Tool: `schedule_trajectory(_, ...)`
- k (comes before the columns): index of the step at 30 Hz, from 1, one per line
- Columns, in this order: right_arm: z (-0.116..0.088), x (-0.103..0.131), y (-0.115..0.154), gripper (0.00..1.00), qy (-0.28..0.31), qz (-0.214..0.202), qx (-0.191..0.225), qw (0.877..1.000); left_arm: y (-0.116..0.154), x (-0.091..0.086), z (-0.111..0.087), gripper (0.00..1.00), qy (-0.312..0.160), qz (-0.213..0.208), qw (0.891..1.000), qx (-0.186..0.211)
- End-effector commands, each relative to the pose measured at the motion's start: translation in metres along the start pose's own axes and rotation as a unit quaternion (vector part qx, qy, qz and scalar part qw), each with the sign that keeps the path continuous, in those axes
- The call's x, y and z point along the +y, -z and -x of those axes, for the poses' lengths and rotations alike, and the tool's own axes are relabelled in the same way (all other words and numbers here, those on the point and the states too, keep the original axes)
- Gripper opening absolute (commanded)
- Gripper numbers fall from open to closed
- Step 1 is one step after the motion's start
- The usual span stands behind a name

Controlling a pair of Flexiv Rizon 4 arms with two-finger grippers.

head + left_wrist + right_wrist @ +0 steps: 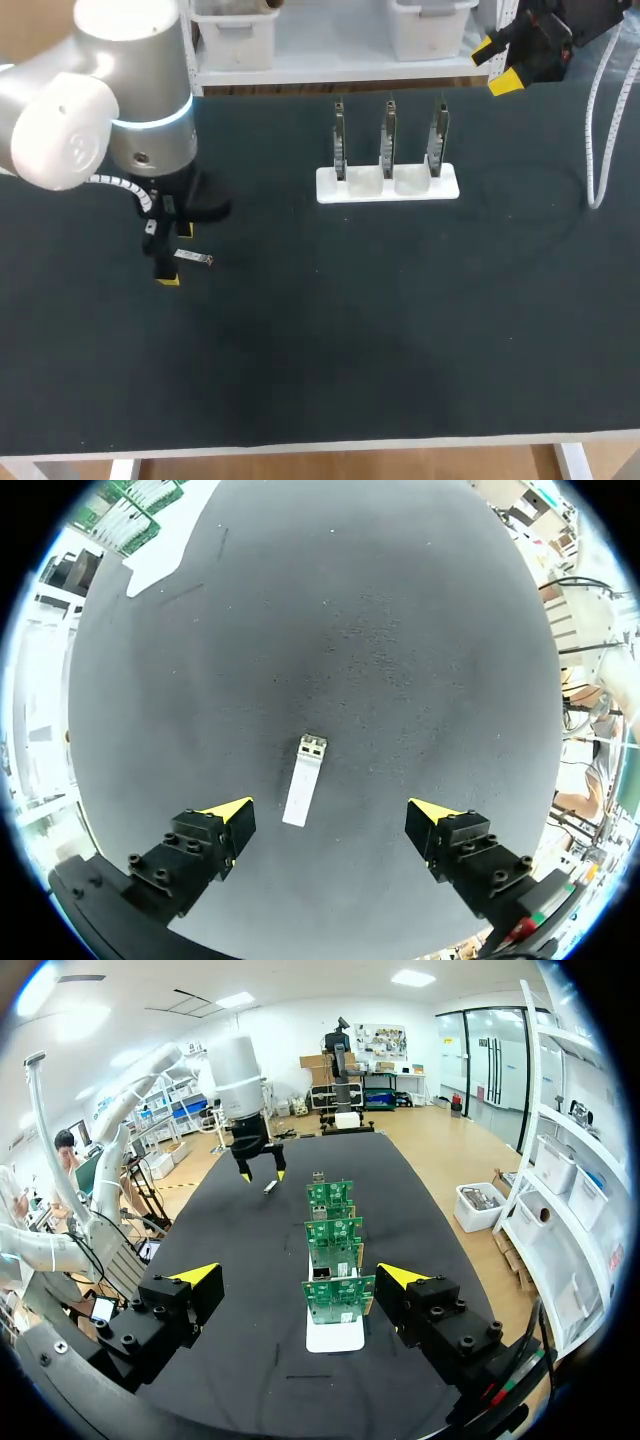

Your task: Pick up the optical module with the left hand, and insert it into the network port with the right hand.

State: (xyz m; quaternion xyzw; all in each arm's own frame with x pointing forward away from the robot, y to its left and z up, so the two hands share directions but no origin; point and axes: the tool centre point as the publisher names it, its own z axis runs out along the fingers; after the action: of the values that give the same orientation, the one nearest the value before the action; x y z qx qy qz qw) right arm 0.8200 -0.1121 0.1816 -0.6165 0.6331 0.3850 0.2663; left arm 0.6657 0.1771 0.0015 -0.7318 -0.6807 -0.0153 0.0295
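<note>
The module [194, 258], a small silver stick, lies flat on the dark bench [400, 340] in its left part, well in from the left and front edges. The left claw [177, 256] hangs right over it with its fingers spread wide. In the left wrist view the module [303, 780] sits between the two yellow tips, nearer one finger [228, 818] than the other and touching neither. It runs lengthwise away from the left claw [330, 818], with bare mat on every side.

A white stand [388, 185] rests toward the far edge, near the bench's middle, and carries three upright circuit boards [389, 140] in a row. It is well apart from the module, with only dark mat between them.

The right claw [495, 65] is up over the far right corner, by the far edge, fingers apart and holding nothing. From its wrist the boards [332, 1232] line up one behind another straight ahead of the right claw [300, 1275], and the left claw [260, 1172] and module [270, 1187] lie beyond them to one side.

A white cable [597, 130] hangs down near the right edge, well to the right of the stand.
</note>
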Motion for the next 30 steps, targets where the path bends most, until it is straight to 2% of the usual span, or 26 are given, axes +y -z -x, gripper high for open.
schedule_trajectory(1, 0.001, -0.008, 0.002, 1.0, -0.001, 0.193, 0.001, 0.981, -0.006, 0.005, -0.001, 1.0, -0.007, -0.009, 1.0, -0.003)
schedule_trajectory(4, 0.001, -0.008, 0.002, 1.0, -0.001, 0.193, 0.001, 0.981, -0.009, 0.008, -0.001, 1.0, -0.01, -0.021, 1.0, -0.016)
schedule_trajectory(18, 0.001, -0.008, 0.002, 1.0, -0.001, 0.193, 0.001, 0.981, -0.013, 0.013, 0.001, 1.0, -0.014, -0.023, 1.0, -0.009)
schedule_trajectory(30, 0.001, -0.008, 0.002, 1.0, -0.001, 0.193, 0.001, 0.981, -0.016, 0.014, -0.001, 1.0, -0.003, -0.025, 1.0, -0.019)
